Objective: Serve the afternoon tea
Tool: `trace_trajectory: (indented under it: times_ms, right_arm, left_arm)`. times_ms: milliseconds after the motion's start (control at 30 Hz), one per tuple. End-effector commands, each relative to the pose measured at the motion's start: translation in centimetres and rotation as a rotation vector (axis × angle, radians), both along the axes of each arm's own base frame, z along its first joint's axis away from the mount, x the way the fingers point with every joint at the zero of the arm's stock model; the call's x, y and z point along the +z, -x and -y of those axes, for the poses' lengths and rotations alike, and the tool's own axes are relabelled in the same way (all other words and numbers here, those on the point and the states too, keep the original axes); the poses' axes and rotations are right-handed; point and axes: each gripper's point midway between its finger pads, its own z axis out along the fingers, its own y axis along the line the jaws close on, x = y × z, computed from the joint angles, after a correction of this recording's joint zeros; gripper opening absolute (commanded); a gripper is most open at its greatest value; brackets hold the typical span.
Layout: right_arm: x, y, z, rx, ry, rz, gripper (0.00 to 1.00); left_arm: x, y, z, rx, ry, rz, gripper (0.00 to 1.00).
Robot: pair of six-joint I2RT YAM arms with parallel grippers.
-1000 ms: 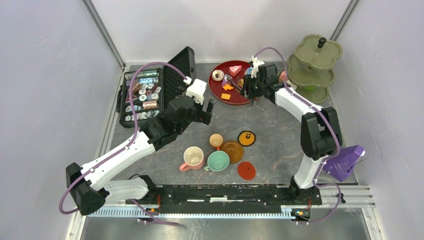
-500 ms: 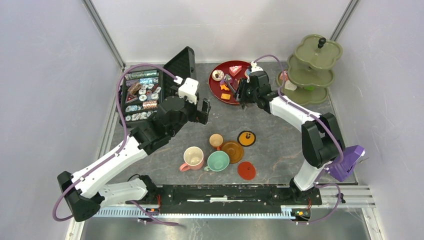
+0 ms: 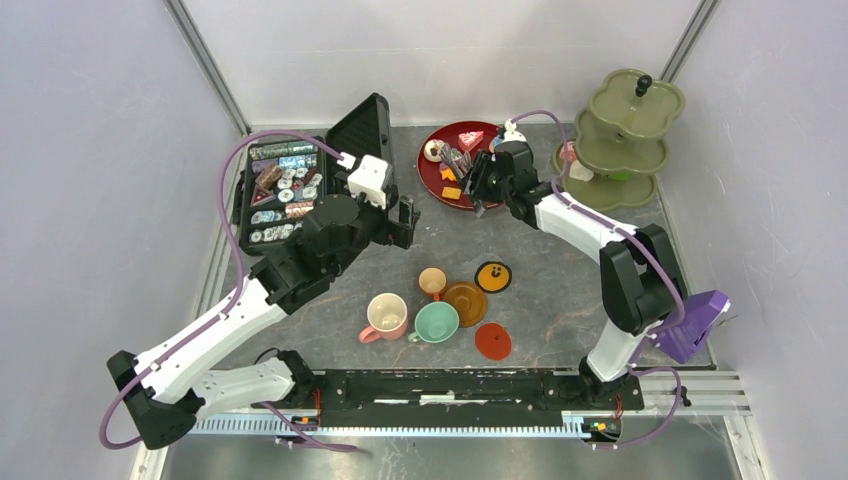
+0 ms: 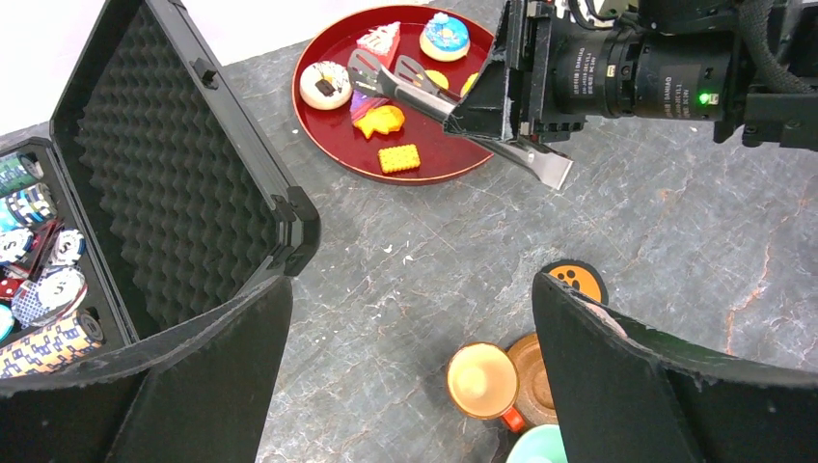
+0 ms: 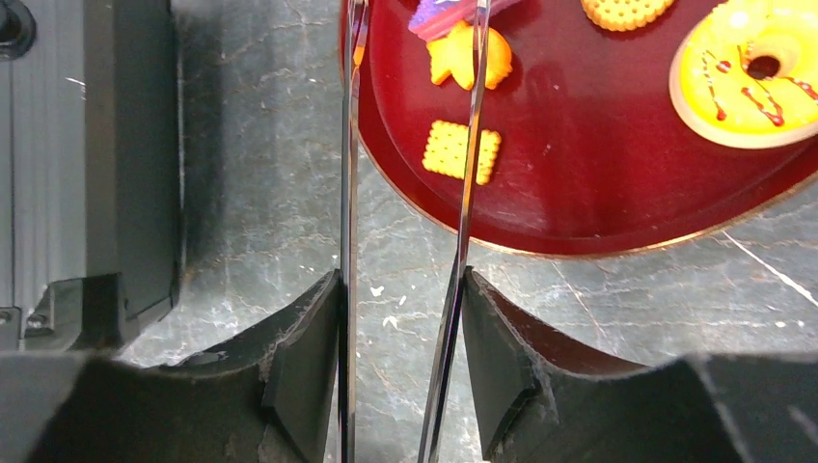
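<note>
Right end effector (image 3: 481,186) is clamped on the tongs (image 4: 424,87), and its wrist view shows that best: both thin blades (image 5: 470,145) pinched between the two dark fingers (image 5: 304,357), running out over the edge of the red plate (image 5: 598,193). Down there you get a square biscuit (image 5: 462,151) just beside one blade, an orange biscuit (image 5: 473,53) under it and a yellow donut (image 5: 752,72) off to the side. Whether the tips touch anything, can't tell. The left wrist view adds what that one crops: a white donut (image 4: 325,84), a pink cake slice (image 4: 381,40) and a blue donut (image 4: 445,35) at the plate's far side. Left end effector (image 4: 410,386) hangs with fingers wide apart, nothing in them, over bare worktop (image 4: 434,251) beside the open black case (image 4: 174,174). Only the top view takes in all the cups near the bases: pink cup (image 3: 385,315) and mint cup (image 3: 436,322) touching, orange cup (image 3: 432,282) just beside a brown saucer (image 3: 465,303), a red saucer (image 3: 492,341) nearby, plus the green tiered stand (image 3: 625,130) in the far right corner. An orange disc (image 4: 571,280) carries a paw print; the lettering on the lens barrel (image 4: 617,77) is too small to read.
</note>
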Motion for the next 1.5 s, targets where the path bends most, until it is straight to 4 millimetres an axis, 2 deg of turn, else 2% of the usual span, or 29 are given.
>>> trace_trajectory:
  times_ms: [0,300,600,733,1167,1467]
  right_arm:
    - [1.3,-1.9,-1.6,-0.018,-0.082,0.052,0.53]
    - [-0.1,-3.1,-3.1,-0.011,-0.067,0.035,0.54]
    - [-0.4,-4.7,-2.8,-0.016,0.030,0.063,0.53]
    - [-1.3,-4.7,-2.6,-0.011,0.088,0.044,0.53]
    - [-1.8,-5.4,-0.4,-0.051,0.253,0.065,0.53]
    - [-2.6,-6.7,-0.8,-0.039,0.289,0.074,0.53]
  left_arm:
    - [1.6,0.2,0.0,0.002,0.068,0.017,1.00]
    - [1.3,0.1,0.1,0.004,0.062,0.013,1.00]
    - [0.9,0.0,0.3,0.002,0.059,0.003,1.00]
    - [0.7,-0.1,0.4,0.001,0.055,-0.002,1.00]
    - [0.1,-0.4,0.7,0.002,0.045,-0.018,1.00]
    - [-0.2,-0.6,0.6,0.010,0.039,-0.023,1.00]
